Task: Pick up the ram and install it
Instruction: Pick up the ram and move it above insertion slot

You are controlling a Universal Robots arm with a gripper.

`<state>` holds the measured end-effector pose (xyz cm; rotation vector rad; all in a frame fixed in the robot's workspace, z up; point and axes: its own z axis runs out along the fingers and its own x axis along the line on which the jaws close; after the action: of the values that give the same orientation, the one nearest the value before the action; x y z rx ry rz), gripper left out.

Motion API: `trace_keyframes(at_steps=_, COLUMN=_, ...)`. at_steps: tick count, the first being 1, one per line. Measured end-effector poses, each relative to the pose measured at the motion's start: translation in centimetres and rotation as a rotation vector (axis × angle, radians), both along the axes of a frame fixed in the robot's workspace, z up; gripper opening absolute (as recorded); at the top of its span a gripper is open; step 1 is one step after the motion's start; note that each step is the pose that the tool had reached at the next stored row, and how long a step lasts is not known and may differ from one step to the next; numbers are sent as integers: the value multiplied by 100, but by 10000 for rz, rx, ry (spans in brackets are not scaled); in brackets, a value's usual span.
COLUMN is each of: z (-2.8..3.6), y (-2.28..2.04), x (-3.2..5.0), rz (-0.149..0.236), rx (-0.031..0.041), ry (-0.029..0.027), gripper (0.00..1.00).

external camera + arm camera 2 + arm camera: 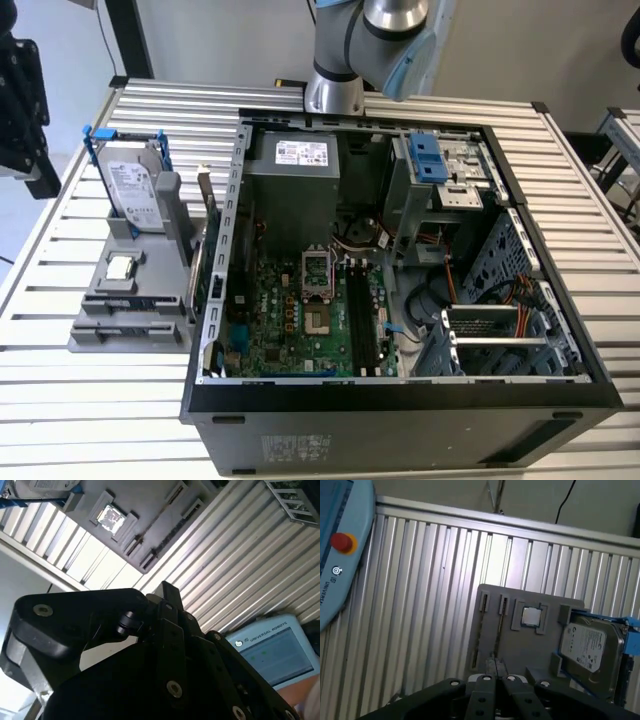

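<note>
I am a robot arm (372, 40) working over a ribbed metal table (90, 420). In the first wrist view my gripper (495, 664) has its two black fingers drawn together at the tips, with nothing held between them. The tips appear just in front of the slotted end of a grey holder (520, 650). I cannot tell whether they touch it.

The ram (162, 542) is in that holder. In the second wrist view it looks like a thin dark strip, standing on edge in one of the long slots.

In the exterior view an open computer case (400, 395) lies in the middle of the table, its green motherboard (290, 320) facing up. The holder sits at nine o'clock from the case, on the exterior view's left, just beside the case wall. On the holder, a silver hard drive (590, 647) stands upright at the twelve o'clock end, a small square processor chip (530, 616) lies near the middle, and the long slots are at the six o'clock end.

A pale blue control tablet (355, 565) with a red button is held up by a person, well apart from the holder.
</note>
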<state>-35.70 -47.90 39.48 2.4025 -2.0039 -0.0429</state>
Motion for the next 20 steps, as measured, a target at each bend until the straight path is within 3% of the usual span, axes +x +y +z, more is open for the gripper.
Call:
trace_keyframes(at_steps=2, z=-2, y=0, x=0, rz=272, rx=1, ry=0, gripper=0)
trace_keyframes(at_steps=6, z=-9, y=1, x=1, rz=278, rx=-13, ry=-1, gripper=0)
trace_keyframes(at_steps=16, z=-67, y=7, x=47, rz=-761, rx=-18, ry=1, gripper=0)
trace_keyframes(at_steps=20, z=-72, y=9, x=48, rz=-832, rx=-19, ry=2, gripper=0)
